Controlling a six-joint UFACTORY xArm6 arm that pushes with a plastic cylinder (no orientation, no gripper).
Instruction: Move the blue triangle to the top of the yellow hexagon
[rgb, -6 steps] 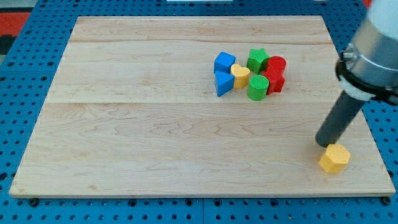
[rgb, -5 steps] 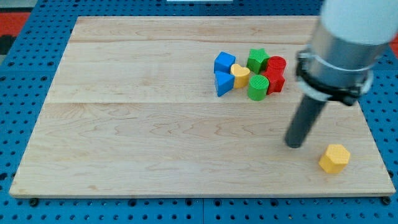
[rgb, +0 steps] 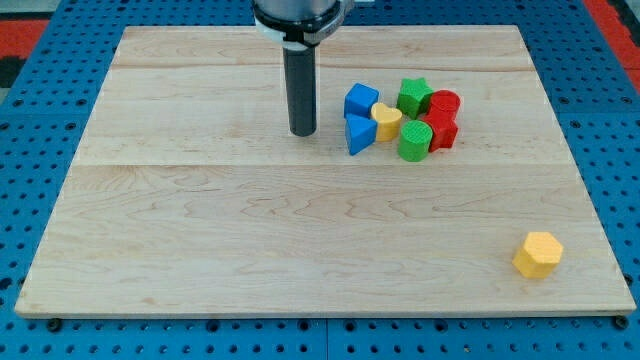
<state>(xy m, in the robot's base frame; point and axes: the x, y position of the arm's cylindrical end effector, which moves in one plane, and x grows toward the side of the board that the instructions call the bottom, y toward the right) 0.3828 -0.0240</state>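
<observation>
The blue triangle (rgb: 358, 134) lies at the left edge of a cluster of blocks in the upper middle of the wooden board (rgb: 200, 230). My tip (rgb: 303, 130) stands just to the triangle's left, a short gap away and not touching it. The yellow hexagon (rgb: 538, 254) sits alone near the board's bottom right corner, far from my tip and from the triangle.
The cluster also holds a blue block (rgb: 361, 100) above the triangle, a yellow heart (rgb: 386, 122), a green star (rgb: 414, 97), a green cylinder (rgb: 414, 141) and two red blocks (rgb: 441, 118), all touching or nearly so.
My tip has moved from beside the yellow hexagon at the bottom right, up and left across the board, to the left side of the blue triangle. No block has moved.
</observation>
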